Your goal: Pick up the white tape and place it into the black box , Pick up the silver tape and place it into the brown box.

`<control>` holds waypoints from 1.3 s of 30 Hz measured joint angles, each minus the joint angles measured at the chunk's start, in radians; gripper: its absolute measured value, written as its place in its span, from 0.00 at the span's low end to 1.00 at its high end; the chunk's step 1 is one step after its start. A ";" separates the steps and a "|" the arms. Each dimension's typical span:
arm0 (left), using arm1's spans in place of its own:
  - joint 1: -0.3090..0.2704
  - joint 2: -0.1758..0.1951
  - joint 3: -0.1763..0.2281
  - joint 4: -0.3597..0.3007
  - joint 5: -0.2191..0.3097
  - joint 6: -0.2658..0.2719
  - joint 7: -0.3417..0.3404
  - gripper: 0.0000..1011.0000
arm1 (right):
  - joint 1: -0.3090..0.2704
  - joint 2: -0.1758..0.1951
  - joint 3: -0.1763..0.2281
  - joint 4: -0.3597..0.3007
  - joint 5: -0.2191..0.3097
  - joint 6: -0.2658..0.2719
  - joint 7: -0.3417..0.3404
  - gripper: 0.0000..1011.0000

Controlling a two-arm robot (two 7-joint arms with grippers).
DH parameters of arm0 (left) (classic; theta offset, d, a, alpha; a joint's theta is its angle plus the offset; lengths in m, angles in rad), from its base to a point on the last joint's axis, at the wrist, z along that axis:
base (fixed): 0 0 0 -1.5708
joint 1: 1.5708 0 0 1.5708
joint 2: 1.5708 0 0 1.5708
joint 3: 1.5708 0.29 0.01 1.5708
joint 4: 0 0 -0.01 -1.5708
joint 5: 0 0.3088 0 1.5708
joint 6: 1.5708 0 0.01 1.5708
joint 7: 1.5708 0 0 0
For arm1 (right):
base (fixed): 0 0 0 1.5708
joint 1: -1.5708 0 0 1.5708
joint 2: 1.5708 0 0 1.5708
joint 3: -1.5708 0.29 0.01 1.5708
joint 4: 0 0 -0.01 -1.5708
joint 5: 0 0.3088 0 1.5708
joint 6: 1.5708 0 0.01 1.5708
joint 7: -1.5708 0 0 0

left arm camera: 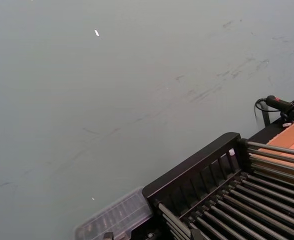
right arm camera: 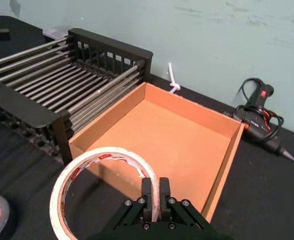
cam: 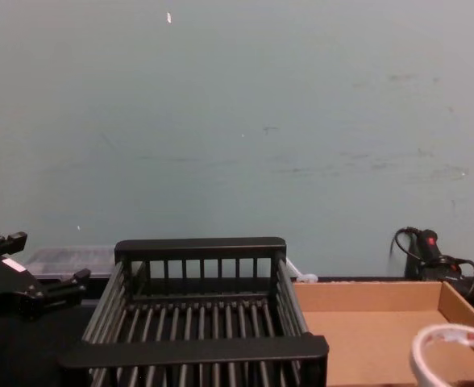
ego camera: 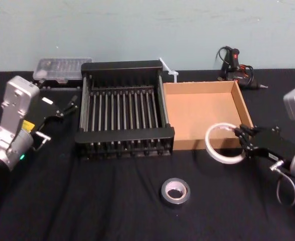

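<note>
Your right pincer [ego camera: 244,139] is pinching the white tape [ego camera: 223,143] by the ring's rim: in the right wrist view the two fingers [right arm camera: 147,192] press against the band from either side, and the white tape [right arm camera: 101,190] stands on edge with its red-printed liner facing inward. The ring is lifted off the worktop [ego camera: 112,201] and hangs over the front right corner of the brown box [ego camera: 202,118], partly above the front wall. From the chest view you see the white tape [cam: 446,355] at the lower right, in front of the brown box [cam: 366,322].

The silver tape [ego camera: 175,192] lies flat on the worktop, in front of the gap between the two containers and well apart from both pincers. The black box [ego camera: 122,113] sits just left of the brown box, their side walls touching or nearly so.

Your left pincer [ego camera: 62,108] is spread, its fingers apart, held beside the left wall of the black box. In the chest view it sits at the left edge [cam: 27,282].

Behind the black box lies a clear plastic case [ego camera: 62,69], and a glue gun [ego camera: 235,65] rests behind the brown box, near the wall.
</note>
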 joint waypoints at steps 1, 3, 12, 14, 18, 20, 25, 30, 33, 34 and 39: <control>0.000 0.000 0.000 0.000 0.000 0.000 0.000 0.99 | 0.008 -0.002 -0.004 0.004 -0.002 0.002 0.000 0.09; 0.000 0.000 0.000 0.000 0.000 0.000 0.000 0.99 | 0.032 -0.008 -0.015 0.016 -0.008 0.005 0.002 0.09; 0.000 0.000 0.000 0.000 0.000 0.000 0.000 0.99 | 0.136 -0.039 -0.059 0.074 -0.031 0.007 0.016 0.09; 0.000 0.000 0.000 0.000 0.000 0.000 0.000 0.99 | 0.177 -0.052 -0.082 0.096 -0.039 0.000 0.028 0.09; 0.000 0.000 0.000 0.000 0.000 0.000 0.000 0.99 | 0.206 -0.063 -0.098 0.111 -0.045 -0.006 0.038 0.09; 0.000 0.000 0.000 0.000 0.000 0.000 0.000 0.99 | 0.226 -0.070 -0.111 0.121 -0.049 -0.010 0.045 0.09; 0.000 0.000 0.000 0.000 0.000 0.000 0.000 0.99 | 0.266 -0.088 -0.144 0.145 -0.054 -0.016 0.063 0.09; 0.000 0.000 0.000 0.000 0.000 0.000 0.000 0.99 | 0.302 -0.104 -0.173 0.169 -0.060 -0.023 0.076 0.09; 0.000 0.000 0.000 0.000 0.000 0.000 0.000 0.99 | 0.327 -0.115 -0.193 0.187 -0.065 -0.028 0.086 0.09; 0.000 0.000 0.000 0.000 0.000 0.000 0.000 0.99 | 0.338 -0.121 -0.203 0.195 -0.068 -0.031 0.090 0.09; 0.000 0.000 0.000 0.000 0.000 0.000 0.000 0.99 | 0.379 -0.139 -0.234 0.227 -0.077 -0.039 0.106 0.09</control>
